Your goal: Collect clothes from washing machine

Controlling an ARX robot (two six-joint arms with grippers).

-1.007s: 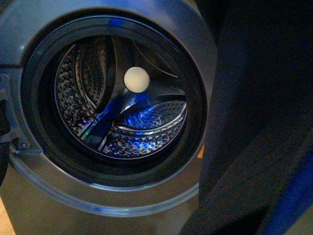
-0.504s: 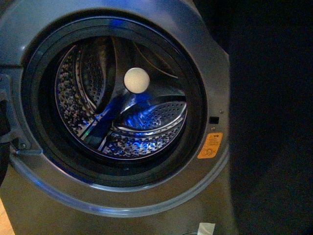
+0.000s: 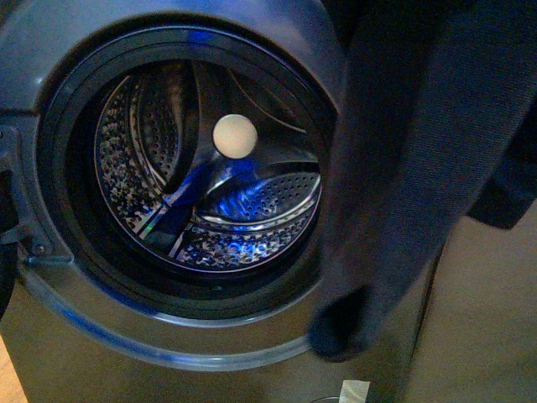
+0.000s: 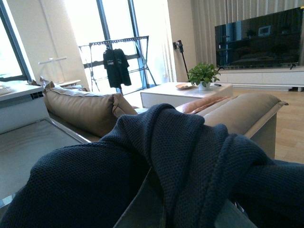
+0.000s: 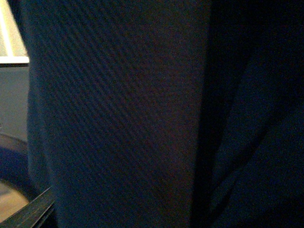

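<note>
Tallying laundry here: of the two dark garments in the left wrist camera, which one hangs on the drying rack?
The black T-shirt, hung on the drying rack far behind; the navy knit clothes lie bunched right before the camera.

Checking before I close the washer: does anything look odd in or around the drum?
One thing: a pale round object sits inside the drum of the washing machine, with no laundry around it; I cannot tell what it is. The clothes hang outside, covering the opening's right edge.
</note>
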